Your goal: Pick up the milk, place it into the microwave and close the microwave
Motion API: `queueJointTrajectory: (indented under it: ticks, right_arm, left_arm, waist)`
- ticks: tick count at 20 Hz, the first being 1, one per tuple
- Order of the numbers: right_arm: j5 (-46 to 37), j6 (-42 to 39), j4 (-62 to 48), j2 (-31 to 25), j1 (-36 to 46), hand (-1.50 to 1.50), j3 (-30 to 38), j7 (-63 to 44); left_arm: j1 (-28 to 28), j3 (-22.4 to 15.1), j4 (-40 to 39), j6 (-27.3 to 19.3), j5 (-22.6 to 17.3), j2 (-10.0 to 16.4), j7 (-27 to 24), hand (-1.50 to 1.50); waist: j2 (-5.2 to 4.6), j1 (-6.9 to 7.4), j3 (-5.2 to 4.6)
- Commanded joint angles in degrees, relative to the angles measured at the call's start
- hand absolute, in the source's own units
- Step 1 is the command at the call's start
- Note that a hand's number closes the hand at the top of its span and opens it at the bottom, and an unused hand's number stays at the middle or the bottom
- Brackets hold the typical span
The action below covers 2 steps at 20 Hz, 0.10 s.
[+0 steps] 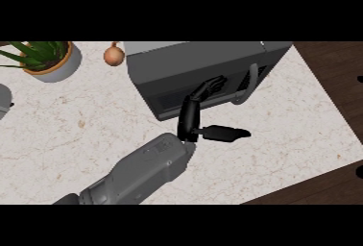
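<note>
A: Grey forearm, one; one left robot hand (188, 117), unclenched, straight fingers touching the door of the one microwave (177, 62) on the surface (78, 129).
B: Milk?
A: Cannot tell. Beyond: one potted plant (44, 57), one onion (113, 54).

Cream counter (71, 129) is showing faint brown veins. The microwave (191, 62) is coming up dark grey, paler on top. The left hand (190, 113) is reading black, its forearm (142, 168) grey. A green plant (35, 50) is sitting in a grey, orange-rimmed pot (60, 67).
</note>
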<state>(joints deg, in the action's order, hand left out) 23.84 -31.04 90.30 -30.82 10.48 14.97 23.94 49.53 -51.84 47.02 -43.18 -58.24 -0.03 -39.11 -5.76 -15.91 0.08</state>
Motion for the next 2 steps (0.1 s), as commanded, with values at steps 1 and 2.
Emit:
queueJointTrajectory:
  ticks: [1,2]
  right_arm:
    - [2.4,-1.7,-2.0,-0.9,1.2,-1.5,0.5,-1.0]
    - [2.9,-2.1,-2.9,-1.1,1.0,-1.5,0.8,-0.9]
  left_arm:
    - [3.5,3.8,-4.5,-1.1,-2.2,0.0,0.2,-1.5]
    - [3.5,4.0,-4.4,-1.4,-2.6,0.0,0.0,-1.5]
  waist:
    - [-0.4,-0.53,-0.14]
    - [-0.38,-0.71,-0.05]
